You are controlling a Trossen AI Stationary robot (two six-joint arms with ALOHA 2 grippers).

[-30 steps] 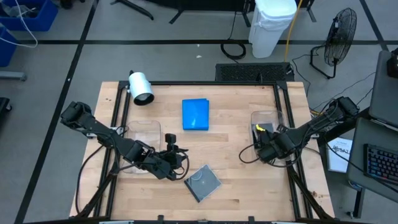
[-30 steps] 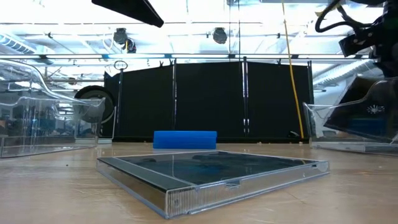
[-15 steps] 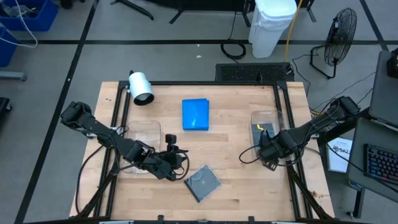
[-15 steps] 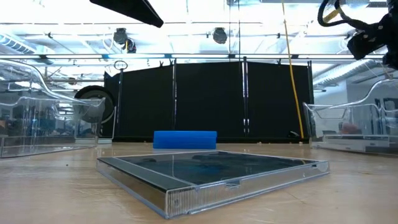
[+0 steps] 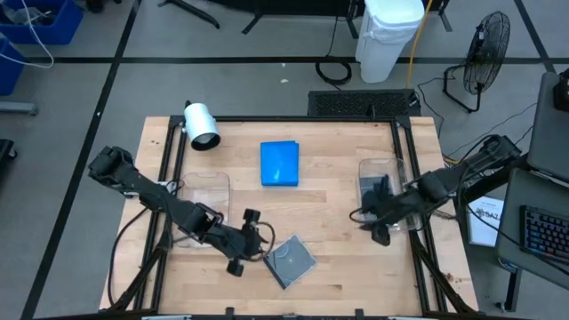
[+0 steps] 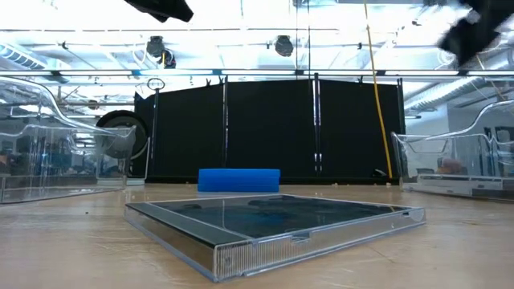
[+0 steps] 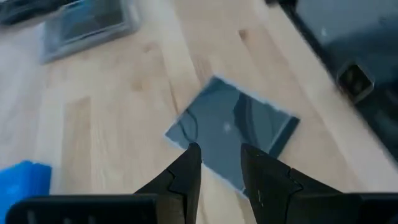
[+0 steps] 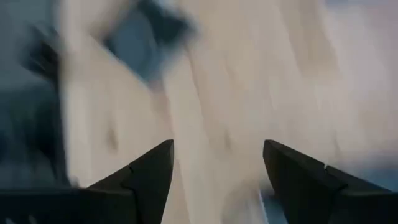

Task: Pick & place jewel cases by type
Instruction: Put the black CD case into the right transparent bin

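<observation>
Your white lamp point(image 5: 201, 124) sits at the wooden table's point(image 5: 329, 196) far left corner, clear trays point(image 5: 204, 188) at both sides. The grey case point(image 5: 290, 260) lies flat near the front edge, turned diagonal, nothing on it; the blue case point(image 5: 279, 164) lies square farther back. Your left gripper point(image 7: 217, 174), fingers narrowly parted and empty, hovers beside the grey case; your right gripper point(image 8: 217, 168) gapes wide, empty, by the right tray

bare wood point(image 5: 333, 204) between blue case point(image 5: 279, 164) and tray point(image 5: 380, 175).
</observation>
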